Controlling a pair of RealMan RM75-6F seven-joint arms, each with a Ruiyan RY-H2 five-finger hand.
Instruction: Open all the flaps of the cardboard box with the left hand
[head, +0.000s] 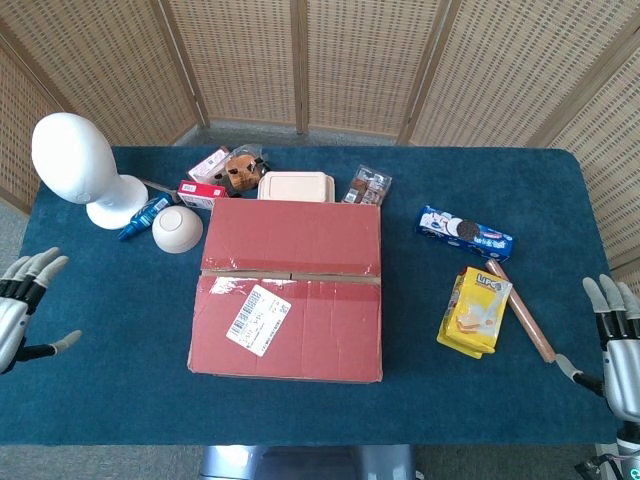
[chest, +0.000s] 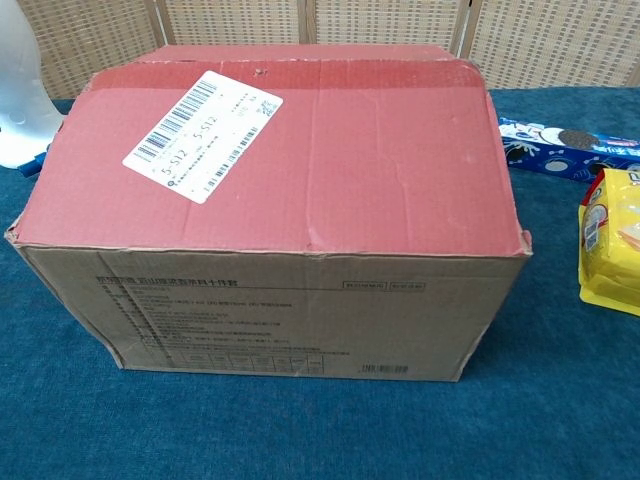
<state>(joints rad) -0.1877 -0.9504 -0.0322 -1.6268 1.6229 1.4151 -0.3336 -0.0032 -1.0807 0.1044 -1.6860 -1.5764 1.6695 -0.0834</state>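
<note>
The cardboard box (head: 288, 291) sits mid-tabletop (head: 120, 330) with both red top flaps shut, their edges meeting at a seam (head: 290, 273) that runs side to side under tape remnants. The left robot hand (head: 22, 312) hangs at the tabletop's left edge, fingers spread and holding nothing, well apart from the box. The right robot hand (head: 615, 345) is likewise spread and empty at the right edge.

The flaps lie flush, so the likely trouble is fingertips skating over the smooth red surface without catching an edge, or shoving the whole box rather than lifting a flap. If any tape bridges the seam, a pull may drag the box along. The far flap swinging back could knock the white lidded container (head: 296, 186) and snack packets (head: 366, 185) just behind it. A sweeping approach might clip the white bowl (head: 177, 229) or mannequin head (head: 82, 165).
</note>
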